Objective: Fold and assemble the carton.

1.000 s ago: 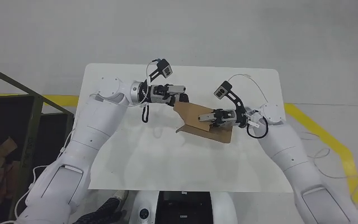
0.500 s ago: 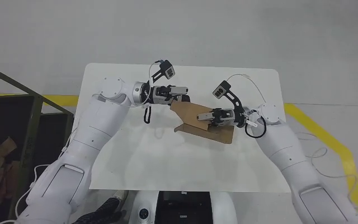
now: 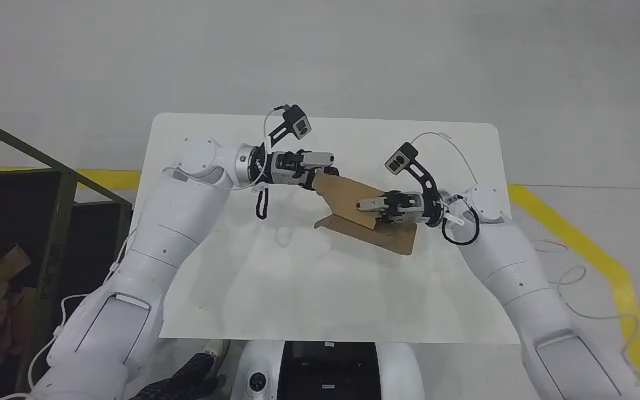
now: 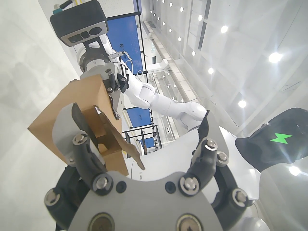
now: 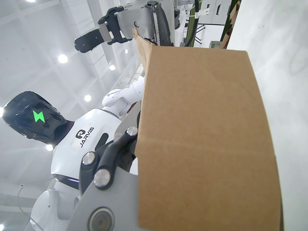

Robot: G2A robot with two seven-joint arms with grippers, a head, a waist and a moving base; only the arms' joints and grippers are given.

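Right gripper (image 3: 368,206), black and grey, two-fingered: being held over the middle of the white rectangular table (image 3: 250,290), apparently pinching one wall of the part-folded brown cardboard carton (image 3: 345,198), so that the carton is being steadied at a tilt over the surface.

Left gripper (image 3: 322,168), nearer the far edge: fingers being held spread, one finger (image 4: 80,121) being set against the carton's open end flap (image 4: 113,131), probably for tucking it inward.
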